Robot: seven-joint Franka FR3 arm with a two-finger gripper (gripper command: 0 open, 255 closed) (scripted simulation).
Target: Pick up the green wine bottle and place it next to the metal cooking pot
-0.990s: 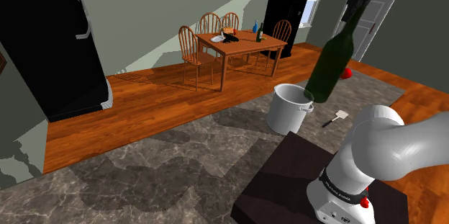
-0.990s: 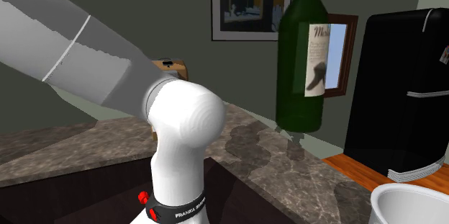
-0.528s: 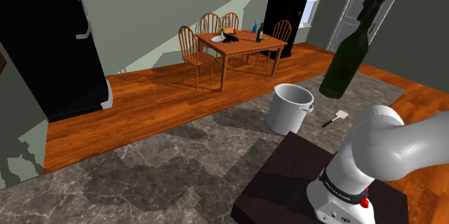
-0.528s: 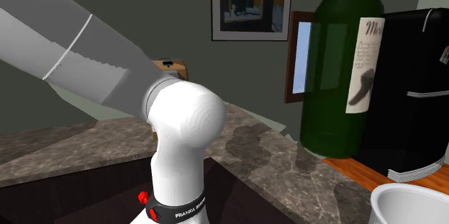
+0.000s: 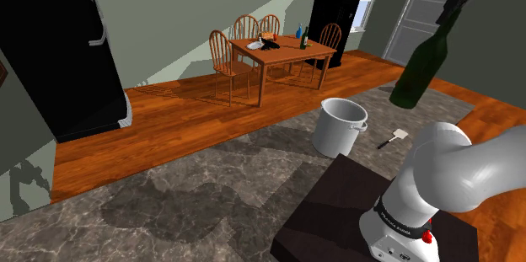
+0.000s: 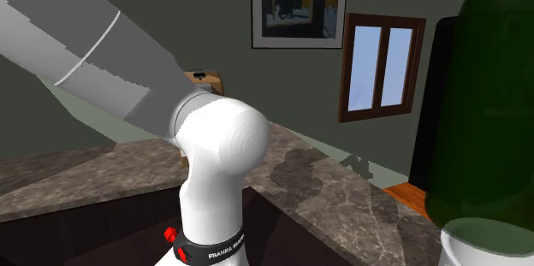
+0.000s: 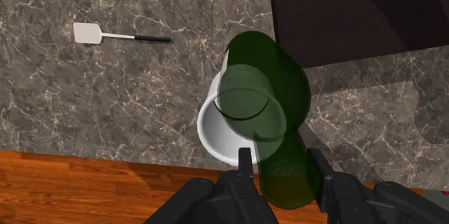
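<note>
In the shoulder view, the gripper [image 5: 451,12] is high at the picture's upper right. The green wine bottle [image 5: 420,71] hangs from it by the neck, tilted, well off the countertop. The bottle is up and to that view's right of the metal cooking pot [image 5: 340,127], which stands on the grey stone countertop just beyond the stand [image 5: 337,210]. A white spatula [image 5: 393,138] lies on the countertop on the pot's right in this view. The pick-up looks done, and the carry is under way.

In the second exterior view, the bottle [image 6: 492,119] looms very near the camera at the right edge, above the pot's pale rim [image 6: 488,237]. The view is too close here to judge the gap between them.

In the wrist view, the gripper [image 7: 282,168] has its two black fingers [image 7: 245,166] clamped on the bottle's neck, so the jaws are grasping it. The bottle's body [image 7: 266,104] overlaps the pot's opening [image 7: 212,129], and the spatula [image 7: 108,37] lies farther off on the stone. I judge that what is left is to shift the bottle off to the pot's side, lower it upright onto the countertop there, and let go.
</note>
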